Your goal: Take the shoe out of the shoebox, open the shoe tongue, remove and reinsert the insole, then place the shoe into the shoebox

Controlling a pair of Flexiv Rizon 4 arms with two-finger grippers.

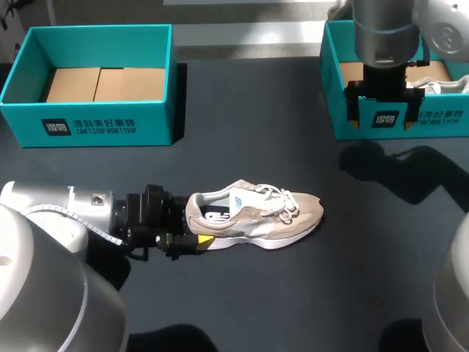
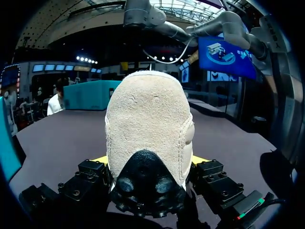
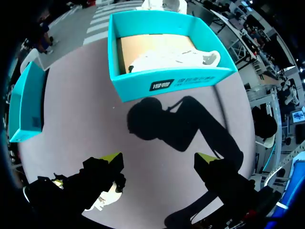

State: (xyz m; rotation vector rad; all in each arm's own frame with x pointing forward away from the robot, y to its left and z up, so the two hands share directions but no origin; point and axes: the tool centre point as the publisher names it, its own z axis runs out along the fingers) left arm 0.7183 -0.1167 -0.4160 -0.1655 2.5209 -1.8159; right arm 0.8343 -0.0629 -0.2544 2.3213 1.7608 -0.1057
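Observation:
A beige and white shoe (image 1: 256, 213) lies upright on the dark table, toe pointing right. My left gripper (image 1: 196, 238) is at its heel. In the left wrist view the suede heel (image 2: 147, 119) fills the space between the two yellow tips, which press on it from both sides, so the left gripper (image 2: 150, 162) is shut on the shoe. My right gripper (image 1: 382, 110) hangs high over the front wall of the right teal shoebox (image 1: 447, 121). That right gripper (image 3: 158, 160) is open and holds nothing. Another white shoe (image 3: 176, 59) lies in that shoebox (image 3: 167, 83).
A second teal box (image 1: 95, 121) stands at the back left, with only cardboard inside. The same box (image 3: 26, 105) shows in the right wrist view. Dark table surface stretches between the boxes and in front of the shoe.

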